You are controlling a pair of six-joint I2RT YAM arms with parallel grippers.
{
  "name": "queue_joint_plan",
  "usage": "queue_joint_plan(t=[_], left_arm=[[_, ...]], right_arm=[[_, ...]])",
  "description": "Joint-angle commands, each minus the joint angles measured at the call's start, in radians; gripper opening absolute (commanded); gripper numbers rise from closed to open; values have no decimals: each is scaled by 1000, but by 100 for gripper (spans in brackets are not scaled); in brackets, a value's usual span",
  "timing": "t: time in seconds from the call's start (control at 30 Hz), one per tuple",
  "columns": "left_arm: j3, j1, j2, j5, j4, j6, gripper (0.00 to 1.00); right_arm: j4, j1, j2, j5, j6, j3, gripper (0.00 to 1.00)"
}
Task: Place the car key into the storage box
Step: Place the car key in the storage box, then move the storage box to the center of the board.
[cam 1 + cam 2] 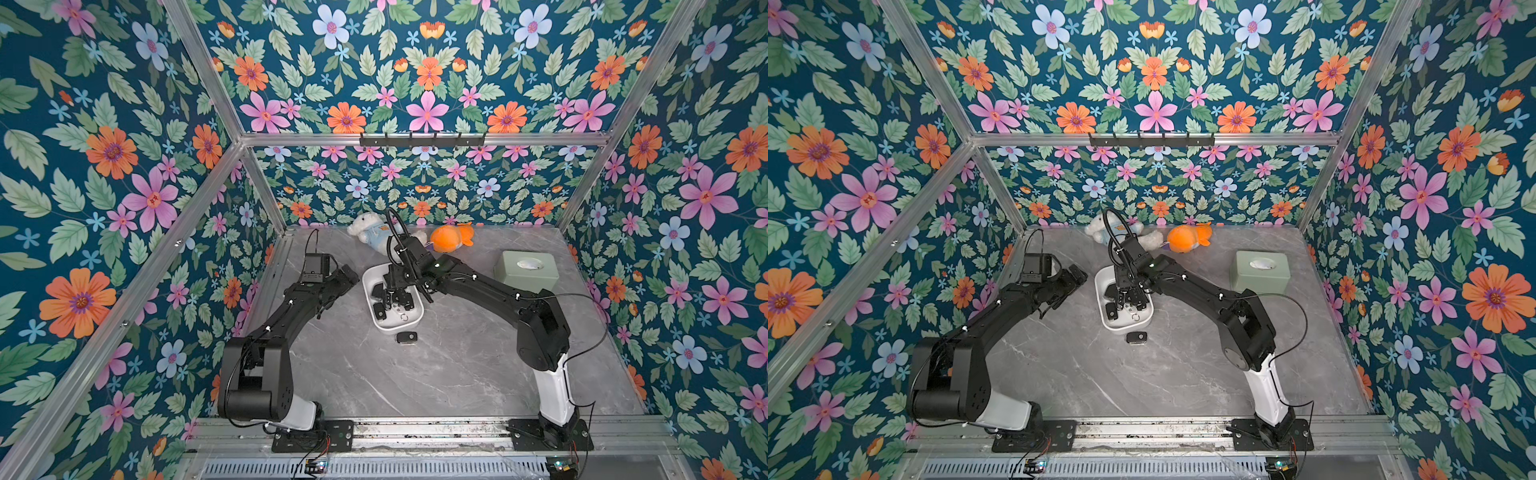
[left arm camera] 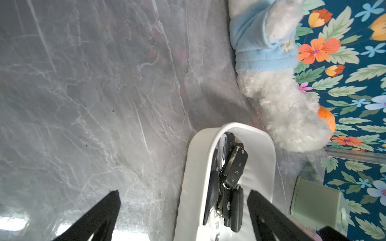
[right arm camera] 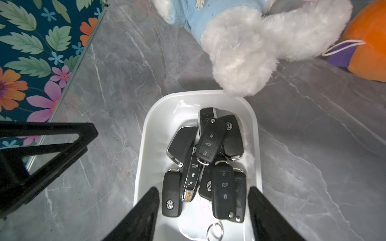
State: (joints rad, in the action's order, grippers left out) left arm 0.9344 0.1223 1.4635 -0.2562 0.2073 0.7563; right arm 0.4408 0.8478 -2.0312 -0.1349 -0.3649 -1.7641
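Hovering over the storage box (image 1: pixel 390 330) at frame centre, the right tool (image 3: pixel 203 189) stood released above piled car keys (image 3: pixel 212 141). The left tool (image 2: pixel 183 192) gaped empty nearby.

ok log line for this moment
right pincer open over storage box | left pincer open | car keys inside | one car key on table

Tally for your log: one white storage box (image 3: pixel 146 133), holding at least nine black car keys (image 3: pixel 211 141) (they overlap, so you cannot fix the exact total). One loose car key (image 1: pixel 406 337) on the counter (image 1: pixel 457 365). Two soft toys: one white plush (image 1: pixel 363 226), one orange plush (image 1: pixel 449 239). One sage-green box (image 1: pixel 515 276). Two arms: left end effector (image 2: pixel 183 195), right end effector (image 3: pixel 204 189).
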Motion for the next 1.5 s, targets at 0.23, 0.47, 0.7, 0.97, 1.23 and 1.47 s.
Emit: queue_joint_plan(t=[0.23,0.47,0.7,0.97,1.23,1.47], left_arm=[[-37,182,-132,115,123,-169,99],[-64,377,-224,212,219,-256,99],[-105,537,-247,175,215,-290,98],[-155,653,-211,140,196,-294,98],[-142,669,-104,120,149,-322,98],[-91,670,-9,119,121,-377,98]], right_arm=[[-276,-60,309,123,-181,417,99],[-357,-144,542,229,-298,712,99],[-369,-189,715,238,-373,906,99],[-381,-202,817,207,-426,1011,99],[-384,-210,828,199,-426,1018,99],[-385,-212,848,184,-440,1038,99]])
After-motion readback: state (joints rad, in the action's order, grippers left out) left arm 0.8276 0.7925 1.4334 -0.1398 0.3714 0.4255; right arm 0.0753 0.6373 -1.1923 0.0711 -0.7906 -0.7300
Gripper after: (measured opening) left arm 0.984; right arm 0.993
